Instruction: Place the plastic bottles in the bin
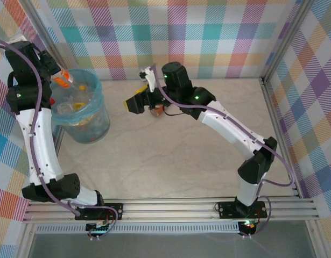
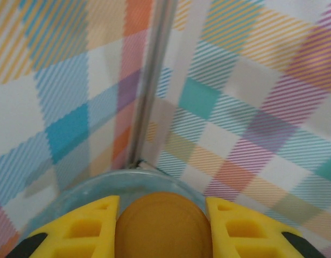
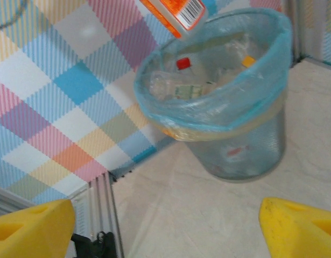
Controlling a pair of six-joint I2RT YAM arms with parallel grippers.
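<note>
— What carries everything?
— A pale, marbled table (image 1: 181, 161) with metal rails (image 1: 170, 207) along its near edge.
— What stands on it?
— A round bin (image 1: 85, 128) lined with a light-blue bag, upright by the far left corner, close to the left edge.
— Anything more?
— A small orange thing (image 1: 157, 110) near the middle of the far edge, partly hidden. I can't tell what it is.

Top camera looks down on the table (image 1: 170, 161); both wrist cameras, left closest, also catch the bin (image 3: 230, 145).
</note>
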